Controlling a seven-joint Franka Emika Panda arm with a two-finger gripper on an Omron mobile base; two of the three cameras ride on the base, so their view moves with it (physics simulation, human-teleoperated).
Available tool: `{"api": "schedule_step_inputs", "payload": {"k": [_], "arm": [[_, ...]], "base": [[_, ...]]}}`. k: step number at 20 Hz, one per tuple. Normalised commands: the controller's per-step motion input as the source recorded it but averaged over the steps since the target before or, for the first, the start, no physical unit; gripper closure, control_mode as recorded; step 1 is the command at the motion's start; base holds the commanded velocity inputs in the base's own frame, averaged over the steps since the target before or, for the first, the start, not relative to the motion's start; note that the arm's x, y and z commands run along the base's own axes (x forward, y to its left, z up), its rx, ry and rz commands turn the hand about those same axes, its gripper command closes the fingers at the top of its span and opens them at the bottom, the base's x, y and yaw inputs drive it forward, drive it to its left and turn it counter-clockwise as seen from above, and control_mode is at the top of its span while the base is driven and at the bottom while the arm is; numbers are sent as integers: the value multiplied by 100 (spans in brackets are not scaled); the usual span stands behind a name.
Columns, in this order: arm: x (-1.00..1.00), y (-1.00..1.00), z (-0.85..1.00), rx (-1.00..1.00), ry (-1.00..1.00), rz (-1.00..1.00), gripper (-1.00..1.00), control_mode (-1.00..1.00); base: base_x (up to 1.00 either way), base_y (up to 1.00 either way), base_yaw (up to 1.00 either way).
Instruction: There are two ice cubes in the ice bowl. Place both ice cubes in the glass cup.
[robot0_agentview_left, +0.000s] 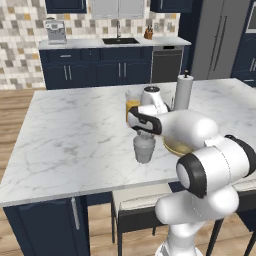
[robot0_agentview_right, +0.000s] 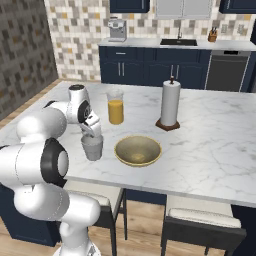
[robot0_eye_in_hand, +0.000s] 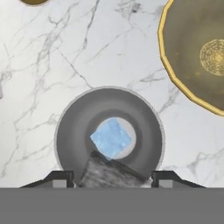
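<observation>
Pincer (robot0_eye_in_hand: 111, 177) above the cup (robot0_eye_in_hand: 70, 127), pointing straight down into its mouth. Cup upright on the marble worktop (robot0_agentview_left: 75, 135), near the front edge, just beside the bowl (robot0_agentview_right: 125, 150) but not touching it.

From the hand: blue cube (robot0_eye_in_hand: 111, 138) flat on the cup's bottom, in the middle, turned corner-up like a diamond. Grey cube (robot0_eye_in_hand: 111, 170) higher up, between the fingertips (robot0_eye_in_hand: 61, 177), looking darker and larger than the blue one, sitting skewed to them and overlapping the cup's near rim. Fingertips close on either side of it; clamped or let go, cannot tell.

From the left base: pincer (robot0_agentview_left: 144, 134) right over the cup (robot0_agentview_left: 144, 150), forearm stretched across in front of the bowl (robot0_agentview_left: 175, 148). From the right base: pincer (robot0_agentview_right: 91, 134) at the rim of the cup (robot0_agentview_right: 93, 147).

Behind the cup, juice glass (robot0_agentview_right: 115, 107), well apart. Farther right, towel roll (robot0_agentview_right: 170, 107) upright on its stand.
</observation>
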Motion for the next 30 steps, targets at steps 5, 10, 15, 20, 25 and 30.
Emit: {"api": "schedule_step_inputs", "payload": {"k": [5,10,15,20,25,30], "arm": [[4,0,-21,0,0,0,100,-100],[9,0,-4,0,0,0,100,-100],[9,0,-2,0,0,0,100,-100],[1,0,-7,0,0,0,-100,-100],[0,0,0,0,0,0,-100,-100],[-2,0,17,0,-9,0,-100,-100]], "base": [[0,0,0],[0,0,0],[0,0,0],[0,0,0],[0,0,0],[0,0,0]]}}
